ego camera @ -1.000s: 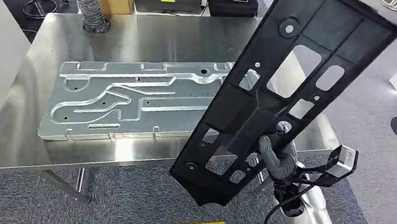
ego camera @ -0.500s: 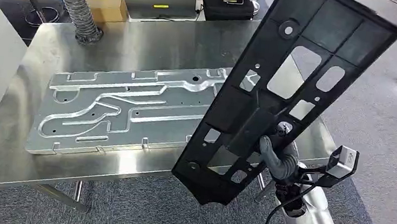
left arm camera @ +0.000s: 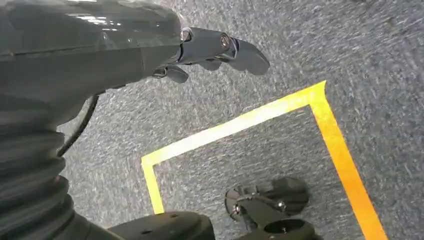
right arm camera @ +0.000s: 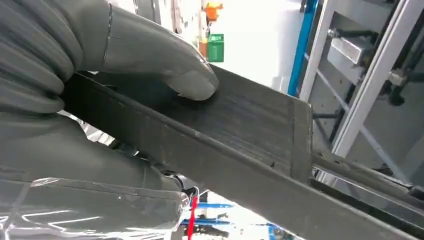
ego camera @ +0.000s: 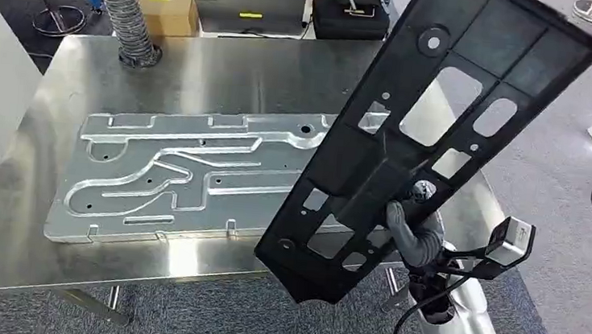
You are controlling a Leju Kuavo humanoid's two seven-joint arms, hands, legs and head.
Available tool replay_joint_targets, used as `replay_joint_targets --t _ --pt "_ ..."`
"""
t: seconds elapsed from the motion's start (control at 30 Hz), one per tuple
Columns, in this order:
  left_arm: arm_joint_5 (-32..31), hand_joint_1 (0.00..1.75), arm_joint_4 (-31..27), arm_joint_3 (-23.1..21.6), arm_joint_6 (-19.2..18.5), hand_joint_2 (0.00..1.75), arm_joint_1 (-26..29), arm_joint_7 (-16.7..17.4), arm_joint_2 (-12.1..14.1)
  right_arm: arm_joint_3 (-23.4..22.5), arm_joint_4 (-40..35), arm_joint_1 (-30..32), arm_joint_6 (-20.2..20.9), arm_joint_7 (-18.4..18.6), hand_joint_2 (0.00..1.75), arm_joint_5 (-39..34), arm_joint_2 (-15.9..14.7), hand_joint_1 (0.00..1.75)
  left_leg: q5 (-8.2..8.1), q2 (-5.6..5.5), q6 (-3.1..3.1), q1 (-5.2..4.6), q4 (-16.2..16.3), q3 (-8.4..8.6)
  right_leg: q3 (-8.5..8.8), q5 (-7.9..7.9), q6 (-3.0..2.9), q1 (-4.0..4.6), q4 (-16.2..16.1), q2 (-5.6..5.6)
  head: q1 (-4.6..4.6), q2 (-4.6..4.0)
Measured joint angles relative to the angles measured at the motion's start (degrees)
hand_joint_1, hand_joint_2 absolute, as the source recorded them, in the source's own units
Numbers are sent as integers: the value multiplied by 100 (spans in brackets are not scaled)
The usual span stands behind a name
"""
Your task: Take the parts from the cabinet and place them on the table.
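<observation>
Black plastic panel (ego camera: 434,122) is up in the air, tilted over the steel table's (ego camera: 229,64) right end, gripped low down by the right hand (ego camera: 410,229). Left hand (left arm camera: 220,50) hangs empty by the floor, fingers loosely curled. Next, I think, lay it flat beside the silver metal plate (ego camera: 187,174)

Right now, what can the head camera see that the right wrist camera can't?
Only the head view shows the steel table, the silver metal plate lying on it, and the ribbed hose. Only the right wrist view shows, close up, the thumb pressing on the panel's edge, with a metal frame behind. Both show the right hand gripping the black panel.
</observation>
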Motion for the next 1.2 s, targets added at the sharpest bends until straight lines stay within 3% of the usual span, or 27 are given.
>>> replay_joint_targets --t 0.03,0.07,0.1,0.13,0.2,0.27,0.3,0.33,0.37,0.47,0.5,0.53,0.57,0.63,0.67,0.7,0.77,0.83,0.87,0.93,0.97,1.0,1.03,1.07,1.1,1.13,1.2 --pt "0 0 0 0 0 175 7 0 0 0 0 3 0 0 175 0 0 175 -28 -4 -4 0 0 36 -18 190 0 -6 -116 0 0 0" --pt "0 0 0 0 0 175 6 -2 0 -2 -2 1 0 0 175 0 0 175 -62 -10 -13 0 1 89 105 507 -10 -9 -491 0 2 0" --pt "2 0 0 -2 -2 175 5 -4 0 -4 -2 -3 2 0 175 0 0 175 -106 -14 -27 0 1 160 341 892 -34 -9 -1084 0 2 0" --pt "6 0 0 -2 -2 175 8 -13 -2 -6 -2 -7 2 0 175 0 0 175 -145 -16 -45 -1 0 211 544 1170 -64 -7 -1586 1 2 0" --pt "20 0 0 0 -11 175 -1 -28 -17 -6 2 -36 28 2 175 0 4 175 -198 -27 -114 -27 23 180 630 1097 -127 52 -1874 11 2 0" --pt "26 0 0 0 -13 175 0 -31 -18 -6 20 -57 61 9 175 2 4 175 -218 -15 -166 -19 -8 185 603 1062 -179 64 -1838 18 2 0" --pt "37 0 0 0 -13 175 -6 -33 -20 -4 33 -90 87 9 175 2 4 175 -236 -11 -198 -25 -26 209 617 1057 -204 55 -1863 26 2 0" --pt "42 0 0 0 -13 175 -15 -33 -13 0 35 -118 96 11 175 2 4 175 -301 -9 -234 -22 31 218 696 1057 -237 -10 -1920 20 2 0" --pt "46 0 0 0 -9 175 -20 -35 -15 2 42 -161 98 9 175 0 4 175 -393 -5 -249 -33 236 141 737 1031 -277 -14 -1941 14 0 0" --pt "72 0 0 0 -4 175 -16 -35 -15 15 105 -273 107 11 175 2 -13 175 -894 -5 -288 -4 1606 -633 810 962 -320 4 -1937 -3 0 0" --pt "90 0 0 0 -6 175 -8 -37 -15 31 142 -294 118 13 175 4 -13 175 -897 -4 -294 -1 1886 -842 843 939 -318 6 -1932 -2 0 0" --pt "129 0 0 4 -7 175 -14 -44 -15 40 169 -308 120 18 175 4 -13 175 -752 -4 -293 1 1848 -885 884 910 -316 6 -1931 0 0 0" --pt "129 0 0 4 -26 175 -24 -48 -15 46 204 -344 125 28 175 22 -13 175 -449 -3 -283 1 1520 -798 939 870 -307 7 -1925 3 0 0" --pt "138 0 0 4 -53 175 -19 -55 -13 50 243 -406 122 44 175 55 -13 175 -80 -3 -259 1 979 -600 999 825 -296 8 -1914 9 0 0" --pt "140 0 0 7 -74 175 -16 -57 -9 55 269 -475 109 57 175 90 -13 175 215 1 -231 1 488 -411 1050 785 -281 9 -1904 12 0 0" --pt "140 0 0 7 -85 175 -15 -61 -7 55 287 -504 92 66 175 114 -13 175 304 5 -215 -1 311 -350 1062 769 -273 10 -1898 14 0 0" --pt "138 0 0 4 -120 175 -25 -72 -7 55 423 -810 -95 118 175 340 -13 175 216 18 -151 -49 84 -323 949 765 -190 34 -1848 39 0 0" --pt "133 0 0 7 -142 175 -6 -81 -4 50 584 -1127 -523 46 175 992 -9 175 227 18 -118 -79 130 -382 894 794 -128 2 -1869 43 0 0" --pt "131 0 0 7 -149 175 1 -87 -4 48 645 -1320 -746 -9 175 1330 0 175 243 18 -70 -73 97 -376 905 792 -79 0 -1881 44 0 0" --pt "129 0 0 7 -168 175 2 -111 -9 22 771 -1693 -1185 -129 175 2073 4 175 260 31 -20 -31 27 -312 838 625 -25 -11 -1661 24 2 0" --pt "129 0 0 7 -175 175 -5 -122 -9 35 835 -1881 -1457 -151 175 2542 11 175 256 42 2 -30 27 -306 688 469 -7 -14 -1364 20 0 0" --pt "133 0 0 7 -190 175 -8 -138 -9 85 943 -2181 -2047 -141 175 3513 28 175 251 64 11 -39 29 -304 355 194 20 -22 -744 8 0 0" --pt "142 0 0 7 -199 175 -2 -153 -7 168 1033 -2400 -2610 -45 175 4557 31 175 246 78 18 -48 30 -305 89 28 34 -20 -270 5 2 0" --pt "153 0 0 9 -208 175 10 -162 -2 276 1113 -2613 -3062 90 175 5575 31 175 242 90 24 -55 32 -305 -115 -26 40 -19 64 4 2 0" --pt "168 0 0 9 -212 175 22 -175 0 405 1209 -2815 -3389 221 175 6541 31 175 241 96 25 -60 33 -298 -167 74 33 -18 92 4 0 0" --pt "177 0 0 9 -219 175 28 -190 0 536 1303 -2988 -3557 328 175 7213 31 175 239 96 24 -66 33 -289 -81 275 13 -15 -147 5 2 0" --pt "175 0 0 9 -225 175 27 -230 -2 869 1623 -3466 -3692 545 175 8139 31 175 234 96 17 -90 32 -258 434 898 -83 17 -1272 7 0 0"
